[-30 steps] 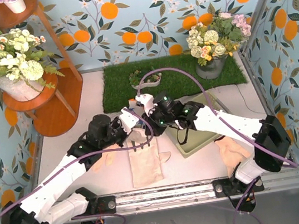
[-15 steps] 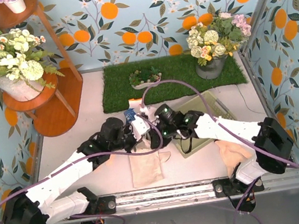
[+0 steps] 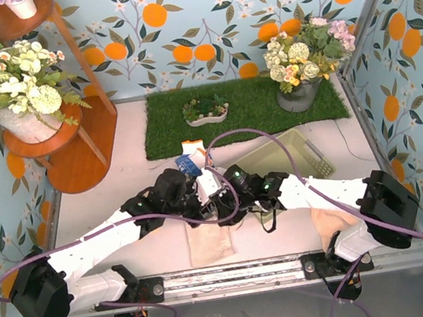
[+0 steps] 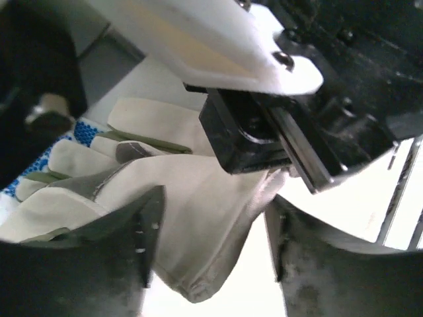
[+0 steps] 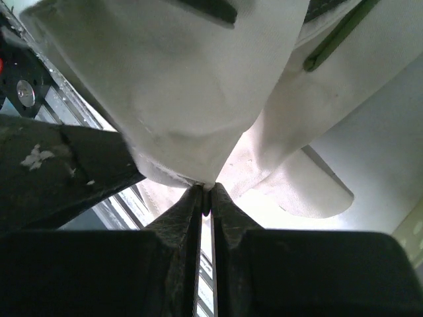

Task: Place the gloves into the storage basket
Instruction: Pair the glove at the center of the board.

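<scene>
My right pincer (image 5: 205,191) is pressed together on a fold of the work glove (image 5: 192,86), and the cloth hangs from it. My left pincer (image 4: 215,198) stands apart just beside it, with the same glove between its fingers (image 4: 142,244) but not gripped. Both wrists meet over the middle of the pale table (image 3: 130,147), and the glove's free end points away from the near rail.

The basket (image 3: 320,164) sits on the table partly under my right arm. A peach glove (image 3: 329,224) lies by that arm's base. A blue glove (image 3: 188,163) lies just past my left wrist. Farther back is a grass mat (image 3: 174,124) with a small dish (image 3: 206,111) and a flowerpot (image 3: 298,96). A wooden stool (image 3: 76,155) stands at the left. The walls (image 3: 198,17) are blue, printed with oranges.
</scene>
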Controlling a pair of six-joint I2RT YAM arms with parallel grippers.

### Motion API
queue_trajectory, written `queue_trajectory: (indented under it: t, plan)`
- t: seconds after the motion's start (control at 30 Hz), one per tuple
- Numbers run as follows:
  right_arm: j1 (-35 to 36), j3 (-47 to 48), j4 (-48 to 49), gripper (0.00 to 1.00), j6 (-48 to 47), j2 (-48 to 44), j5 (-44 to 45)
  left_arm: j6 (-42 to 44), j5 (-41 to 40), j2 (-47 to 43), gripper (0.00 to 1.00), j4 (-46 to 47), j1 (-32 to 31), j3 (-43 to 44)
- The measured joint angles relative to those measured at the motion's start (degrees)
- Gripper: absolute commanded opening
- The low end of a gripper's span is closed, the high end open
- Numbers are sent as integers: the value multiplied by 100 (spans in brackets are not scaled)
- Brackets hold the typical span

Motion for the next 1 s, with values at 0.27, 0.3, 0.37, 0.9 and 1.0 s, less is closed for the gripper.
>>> queue_trajectory:
  t: [0.27,0.3,0.37,0.9,1.0]
  plan:
    - [44,-96,149,0,90,-11,0,-372,-251,-264,97,-129,-9,87]
    - [52,-98,160,0,94,-11,0,-496,-334,-404,97,-131,-9,103]
    - [70,-107,175,0,101,-11,-7,-774,-544,-710,97,-109,-7,153]
    - [352,-415,289,0,378,-44,57,-4684,-2898,-1475,97,63,2,68]
    - [654,-415,302,0,358,-42,92,-5292,-2981,-1508,97,17,131,-192]
